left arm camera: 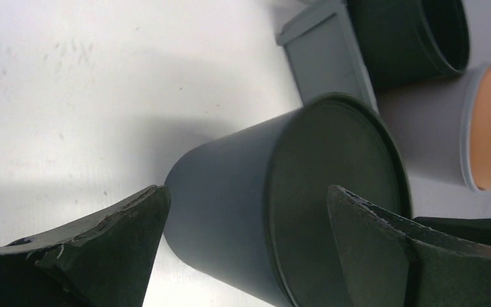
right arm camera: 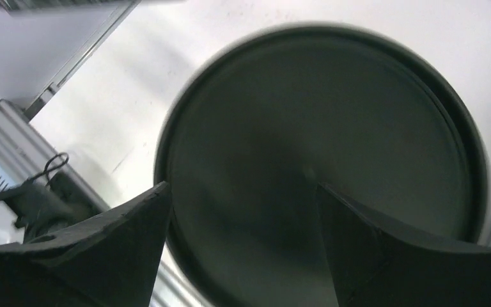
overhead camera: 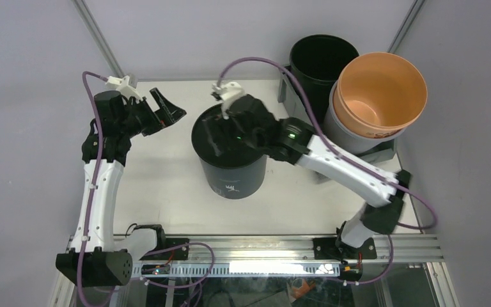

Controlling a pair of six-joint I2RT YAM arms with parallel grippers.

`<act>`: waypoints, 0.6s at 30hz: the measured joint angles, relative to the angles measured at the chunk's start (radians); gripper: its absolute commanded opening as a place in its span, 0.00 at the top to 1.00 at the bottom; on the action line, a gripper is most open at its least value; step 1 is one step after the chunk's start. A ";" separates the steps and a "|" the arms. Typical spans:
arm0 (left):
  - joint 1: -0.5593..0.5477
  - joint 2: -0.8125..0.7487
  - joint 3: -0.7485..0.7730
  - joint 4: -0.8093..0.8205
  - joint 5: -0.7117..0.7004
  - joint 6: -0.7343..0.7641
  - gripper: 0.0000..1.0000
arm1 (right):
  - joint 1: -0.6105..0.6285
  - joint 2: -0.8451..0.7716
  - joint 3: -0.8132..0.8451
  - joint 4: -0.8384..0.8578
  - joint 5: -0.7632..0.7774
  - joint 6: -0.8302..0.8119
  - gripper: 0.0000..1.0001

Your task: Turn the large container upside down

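Jaws of the left gripper are held wide apart and empty, off to the left of the large container, which is taken to be the dark round tub standing base-up at the middle of the desk. Just above that base the right gripper is seen with jaws spread and nothing held. The release is judged best finished by a straight lift, without the tub being nudged toward the orange bucket at the right.

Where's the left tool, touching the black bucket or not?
Apart. The top view shows white table between the left tool and the black bucket.
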 measured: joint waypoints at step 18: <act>-0.357 0.054 0.360 0.042 0.098 0.096 0.01 | -0.036 -0.901 -1.006 0.151 -0.266 0.386 0.15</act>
